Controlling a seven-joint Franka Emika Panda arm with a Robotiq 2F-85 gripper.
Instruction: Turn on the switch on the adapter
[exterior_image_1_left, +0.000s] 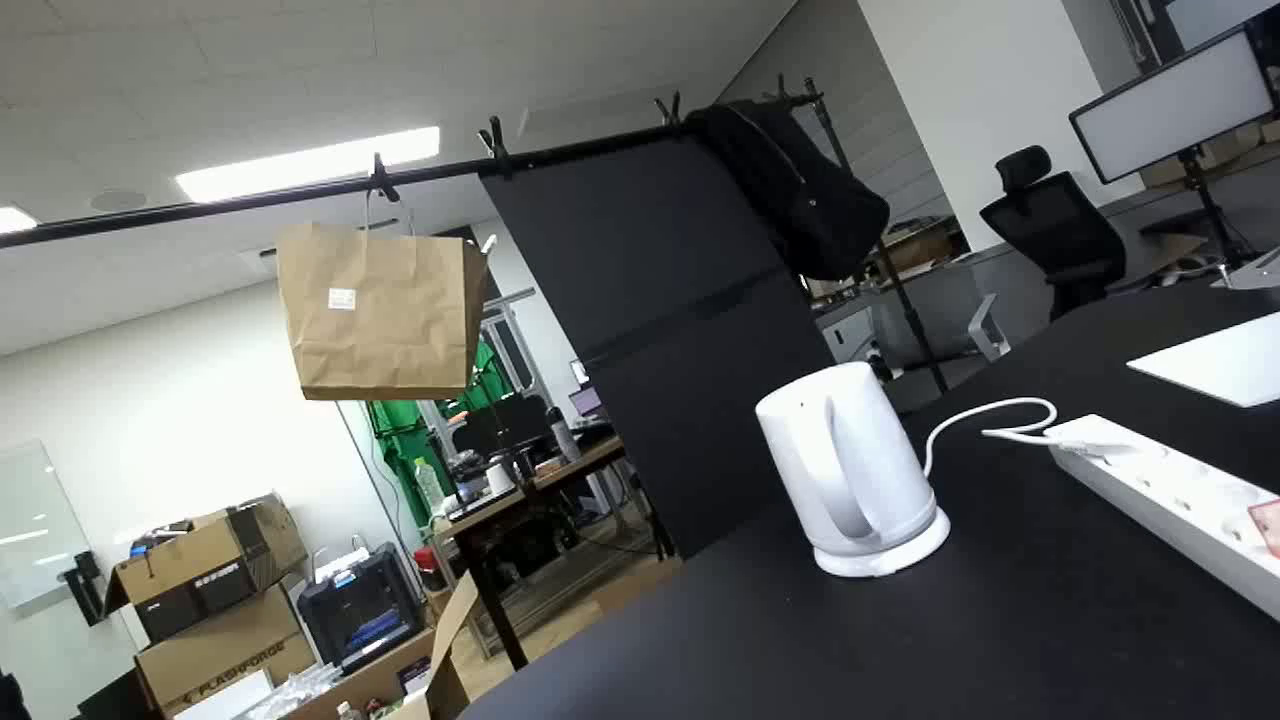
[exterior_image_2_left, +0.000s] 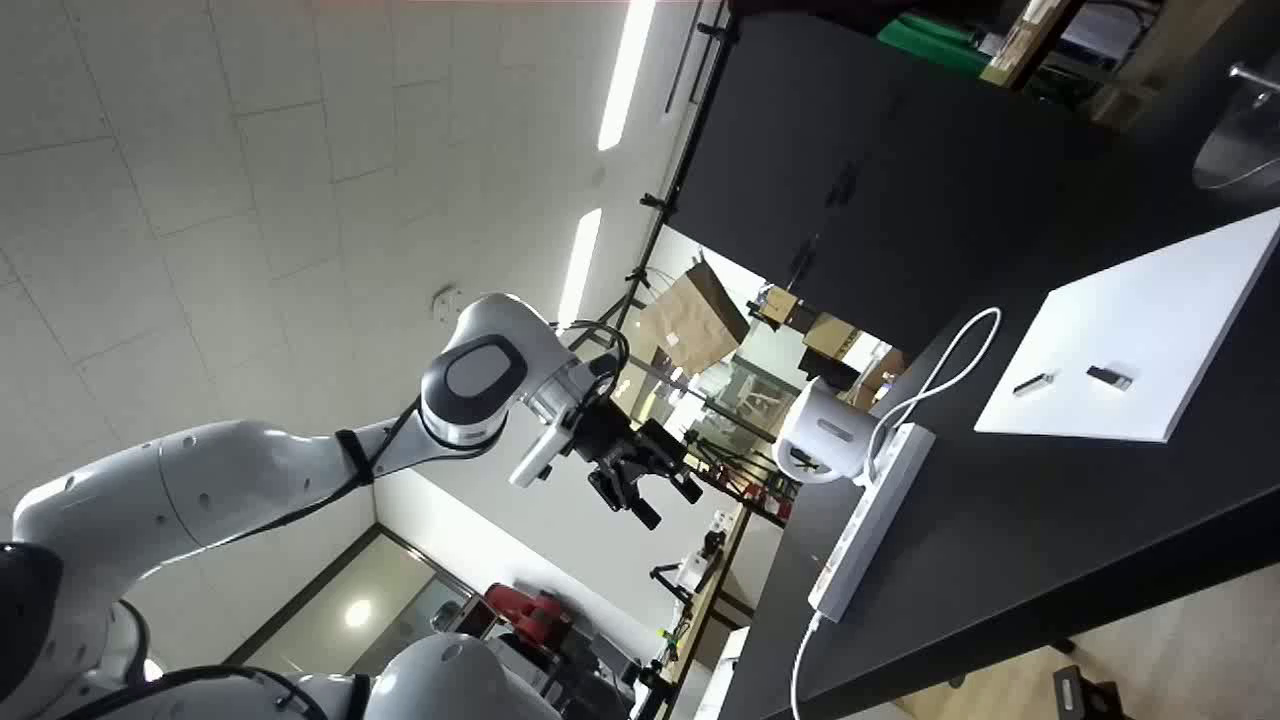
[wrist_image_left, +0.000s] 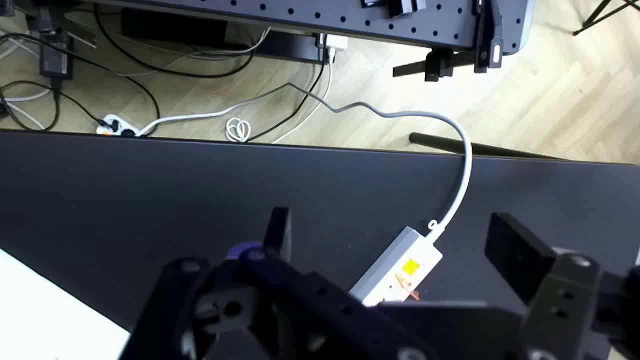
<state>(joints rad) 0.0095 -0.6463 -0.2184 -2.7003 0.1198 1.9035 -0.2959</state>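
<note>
The adapter, a long white power strip, lies on the black table. It shows in both exterior views (exterior_image_1_left: 1180, 490) (exterior_image_2_left: 870, 525) and in the wrist view (wrist_image_left: 397, 267). Near its cord end is a bright yellow square (wrist_image_left: 410, 266) that looks like the switch, with a small orange-red tag beside it. A white cord (wrist_image_left: 462, 185) leaves that end. My gripper (exterior_image_2_left: 668, 503) is open and empty, held above the table and apart from the adapter. In the wrist view the adapter's cord end shows between the spread fingers (wrist_image_left: 392, 227); its other end is hidden behind the gripper.
A white kettle (exterior_image_1_left: 850, 470) (exterior_image_2_left: 825, 435) stands by the adapter's far end, its cord plugged in there. A white board (exterior_image_2_left: 1130, 330) (exterior_image_1_left: 1215, 358) with two small dark pieces lies on the table (wrist_image_left: 150, 190). Beyond the table edge are floor cables and a perforated bench (wrist_image_left: 300, 12).
</note>
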